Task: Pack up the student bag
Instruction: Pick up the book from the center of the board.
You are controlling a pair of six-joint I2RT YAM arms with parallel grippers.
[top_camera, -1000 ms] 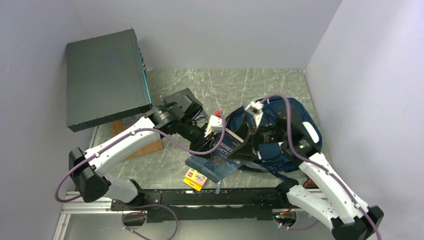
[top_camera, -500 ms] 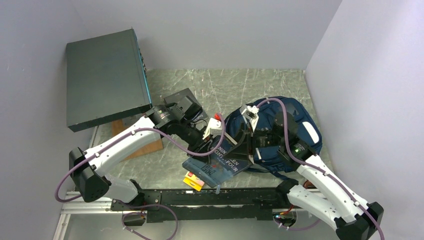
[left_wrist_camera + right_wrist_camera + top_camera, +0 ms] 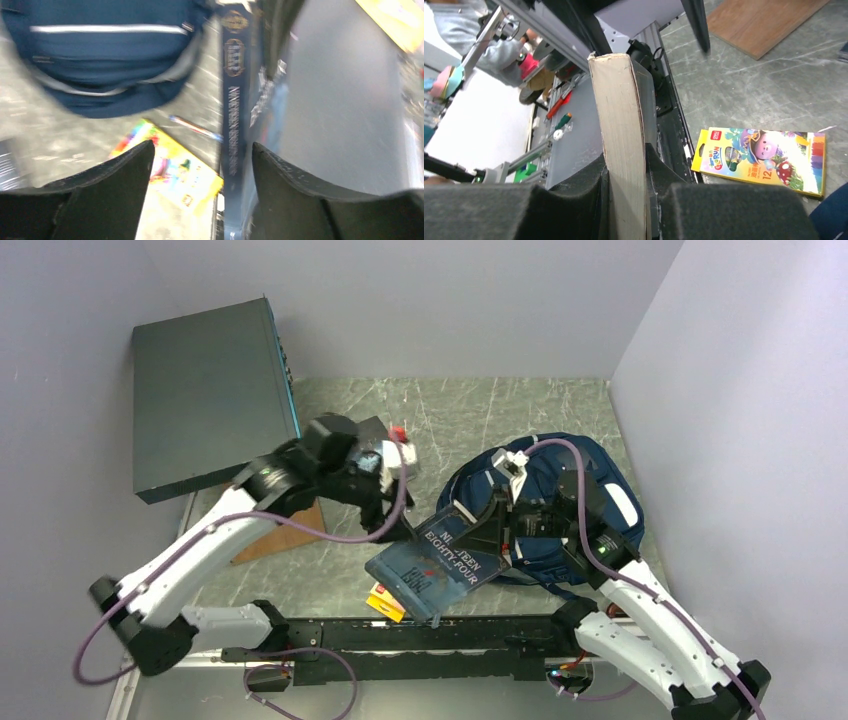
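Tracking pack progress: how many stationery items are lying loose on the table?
2: a crayon box at the table's near edge, next to the held book, and a pen beside it. Others may be hidden under the book.

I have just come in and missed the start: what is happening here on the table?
The right gripper is shut on the page edge of a blue book, holding it tilted beside the student bag; the book is not yet inside. The left gripper hovers open, holding nothing. A yellow crayon box lies on the table beside the book.
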